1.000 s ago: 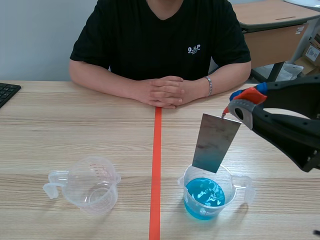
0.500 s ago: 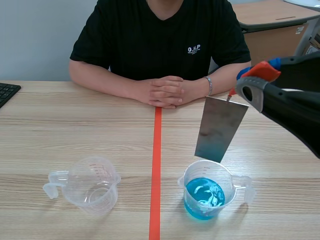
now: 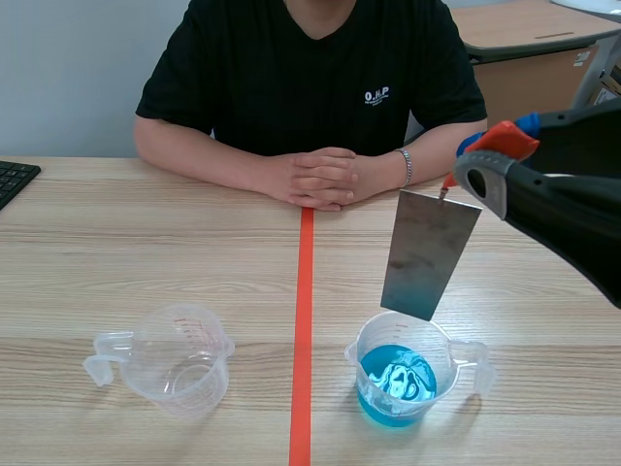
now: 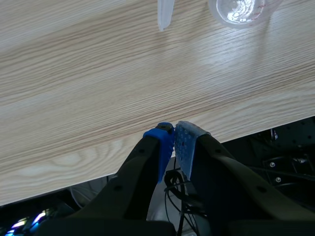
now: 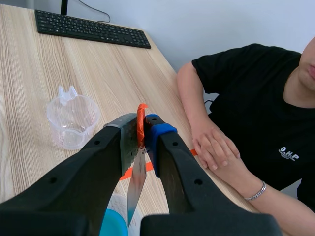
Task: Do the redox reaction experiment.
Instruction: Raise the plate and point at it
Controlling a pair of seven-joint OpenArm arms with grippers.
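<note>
The metal plate [image 3: 429,254] had lifted clear of the blue-filled cup [image 3: 400,374], the right claw [image 5: 143,129] clamped on the red clip at its top edge, and probably wanted holding steady above so drips fell inside.

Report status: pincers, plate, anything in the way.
Left pincer shut, empty, at wooden table edge. Right pincer shut on red clip holding flat grey metal plate, hanging over clear plastic beaker of blue liquid. Person's clasped hands beyond, out of the way.

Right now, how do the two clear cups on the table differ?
The left cup is empty; the right cup holds blue liquid. A metal plate hangs above the right cup, nothing above the left cup. Their handles point opposite ways. Both stand upright and are clear.
</note>
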